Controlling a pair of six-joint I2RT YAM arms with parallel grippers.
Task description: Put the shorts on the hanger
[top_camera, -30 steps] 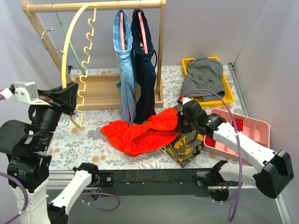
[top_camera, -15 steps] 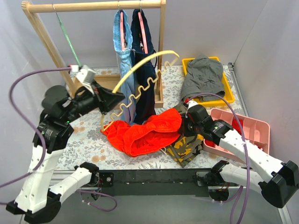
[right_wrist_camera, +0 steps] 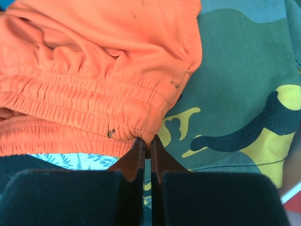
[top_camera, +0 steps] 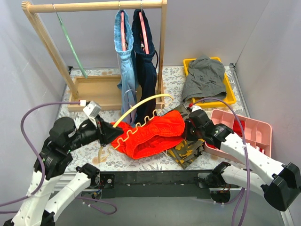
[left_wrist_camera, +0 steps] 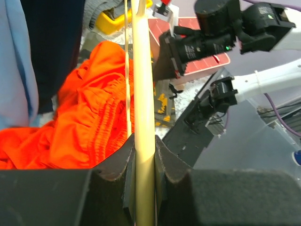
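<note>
The orange-red shorts [top_camera: 150,134] lie bunched on the floral table top, partly over the camouflage shorts [top_camera: 188,146]. My right gripper [top_camera: 186,127] is shut on the right end of their elastic waistband [right_wrist_camera: 94,94], with the fingers pinching the hem in the right wrist view [right_wrist_camera: 146,141]. My left gripper [top_camera: 113,133] is shut on the pale-yellow hanger [top_camera: 141,103], which is held well above the table, over the left part of the shorts. In the left wrist view the hanger bar [left_wrist_camera: 143,84] runs straight out from the jaws [left_wrist_camera: 144,141] above the shorts [left_wrist_camera: 89,122]. Its hook is visible in the top view.
A wooden rack [top_camera: 94,5] at the back holds a mint-green hanger [top_camera: 70,42] and light-blue [top_camera: 124,61] and navy [top_camera: 146,61] shorts on pink hangers. Grey shorts [top_camera: 204,77] lie in a yellow tray [top_camera: 229,99]. A pink tray [top_camera: 261,132] stands at the right.
My left arm has swung the yellow hanger down and to the right, from beside the rack to well above the orange shorts. My right gripper keeps its hold on the waistband and has drifted slightly right.
</note>
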